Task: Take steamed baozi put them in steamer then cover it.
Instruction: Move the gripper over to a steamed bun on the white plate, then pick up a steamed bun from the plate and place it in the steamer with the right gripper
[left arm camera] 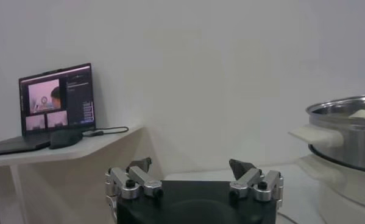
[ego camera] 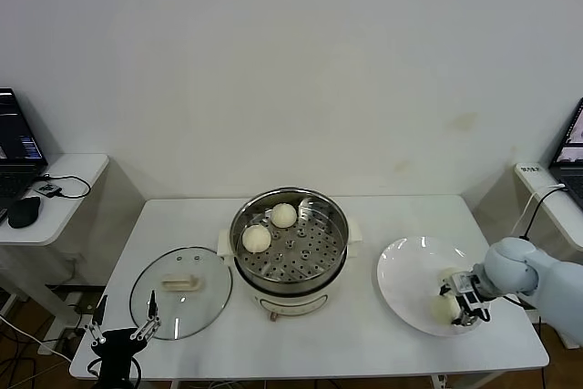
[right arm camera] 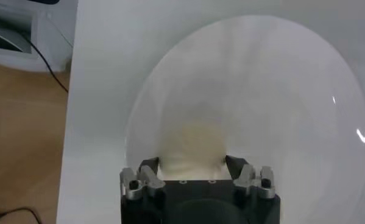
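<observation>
The steamer (ego camera: 293, 287) stands mid-table with two baozi (ego camera: 284, 215) (ego camera: 256, 238) on its perforated tray. The cover (ego camera: 205, 300) lies flat on the table to its left. My right gripper (ego camera: 458, 302) is down on the white plate (ego camera: 405, 271) at the right, its fingers closing around another baozi (ego camera: 444, 309) that rests on the plate. The right wrist view shows this baozi (right arm camera: 191, 143) between the fingers of that gripper (right arm camera: 191, 161). My left gripper (ego camera: 123, 316) is parked, open and empty, off the table's front left corner. A fourth baozi is partly visible on the plate.
The steamer's rim and handle (left arm camera: 347, 131) show to one side in the left wrist view, past the left gripper (left arm camera: 191, 164). A side table (ego camera: 55, 220) with a laptop (ego camera: 14, 148) and mouse (ego camera: 23, 211) stands at the left. Another laptop (ego camera: 574, 148) is at the right.
</observation>
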Robot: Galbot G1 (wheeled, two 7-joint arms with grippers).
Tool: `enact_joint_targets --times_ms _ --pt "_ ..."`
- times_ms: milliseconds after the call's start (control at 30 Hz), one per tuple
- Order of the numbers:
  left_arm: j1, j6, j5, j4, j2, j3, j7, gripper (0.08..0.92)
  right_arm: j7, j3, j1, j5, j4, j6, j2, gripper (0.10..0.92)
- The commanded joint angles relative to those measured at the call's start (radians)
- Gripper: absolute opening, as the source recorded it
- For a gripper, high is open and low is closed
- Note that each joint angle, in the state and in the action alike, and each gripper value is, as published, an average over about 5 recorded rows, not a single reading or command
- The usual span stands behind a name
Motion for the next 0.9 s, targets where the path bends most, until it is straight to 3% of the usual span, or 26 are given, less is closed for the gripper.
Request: enact_joint_targets --times_ms 33,233,567,900 --pt "0.001 -0.001 0.000 -0.003 0.000 0.001 0.000 0.823 -0.004 0.019 -0.008 0.001 -0.012 0.000 0.004 0.622" --pt "0.000 -0.001 0.000 -0.006 0.004 0.003 0.001 0.823 -0.020 0.008 0.072 0.036 0.002 -0.005 -0.005 0.584" --pt "-0.011 -0.002 -0.002 -0.002 0.018 0.010 0.001 0.823 -0.049 -0.169 0.535 0.256 0.070 -0.043 -0.009 0.584" --pt "-0.025 -0.002 -0.006 0.003 0.028 0.012 0.000 0.823 -0.021 -0.461 1.002 0.430 0.042 -0.072 0.201 0.585"
